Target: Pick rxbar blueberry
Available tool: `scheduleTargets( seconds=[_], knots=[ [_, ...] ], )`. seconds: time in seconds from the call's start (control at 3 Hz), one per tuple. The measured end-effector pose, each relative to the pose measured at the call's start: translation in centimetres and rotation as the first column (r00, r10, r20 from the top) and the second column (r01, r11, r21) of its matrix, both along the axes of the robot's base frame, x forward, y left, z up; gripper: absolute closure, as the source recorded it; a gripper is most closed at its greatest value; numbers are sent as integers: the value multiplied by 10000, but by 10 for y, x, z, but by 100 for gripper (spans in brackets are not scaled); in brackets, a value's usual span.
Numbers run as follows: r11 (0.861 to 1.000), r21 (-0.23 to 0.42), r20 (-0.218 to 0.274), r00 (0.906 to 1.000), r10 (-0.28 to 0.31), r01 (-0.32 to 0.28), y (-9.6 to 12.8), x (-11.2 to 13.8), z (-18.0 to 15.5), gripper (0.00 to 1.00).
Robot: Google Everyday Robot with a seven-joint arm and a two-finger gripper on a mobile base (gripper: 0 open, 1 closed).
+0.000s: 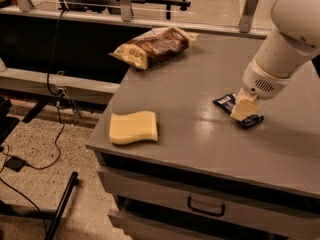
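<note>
The rxbar blueberry [225,102] is a small flat dark navy bar lying on the grey table [190,84] at the right. Its two ends show on either side of my gripper [245,109]. The gripper is lowered straight onto the middle of the bar, at table level, and covers that part. The white arm [287,39] comes down to it from the upper right.
A pale yellow wavy sponge [133,127] lies near the table's front left corner. A brown-and-cream snack bag [152,45] lies at the back left edge. A drawer with a handle [205,207] is below the tabletop. Cables and a stand leg are on the floor at left.
</note>
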State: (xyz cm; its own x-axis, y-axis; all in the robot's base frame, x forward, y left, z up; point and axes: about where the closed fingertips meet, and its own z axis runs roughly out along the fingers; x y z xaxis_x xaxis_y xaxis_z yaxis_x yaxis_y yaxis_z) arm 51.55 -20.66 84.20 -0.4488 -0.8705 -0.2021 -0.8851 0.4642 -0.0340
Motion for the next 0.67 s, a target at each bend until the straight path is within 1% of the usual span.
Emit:
scheduleTargets(
  seconds=[0.33,0.67],
  knots=[
    [10000,0,0,10000,0,0,0,0,1,14],
    [10000,15,44,10000,-52,52,-1,0,1,0]
  ],
)
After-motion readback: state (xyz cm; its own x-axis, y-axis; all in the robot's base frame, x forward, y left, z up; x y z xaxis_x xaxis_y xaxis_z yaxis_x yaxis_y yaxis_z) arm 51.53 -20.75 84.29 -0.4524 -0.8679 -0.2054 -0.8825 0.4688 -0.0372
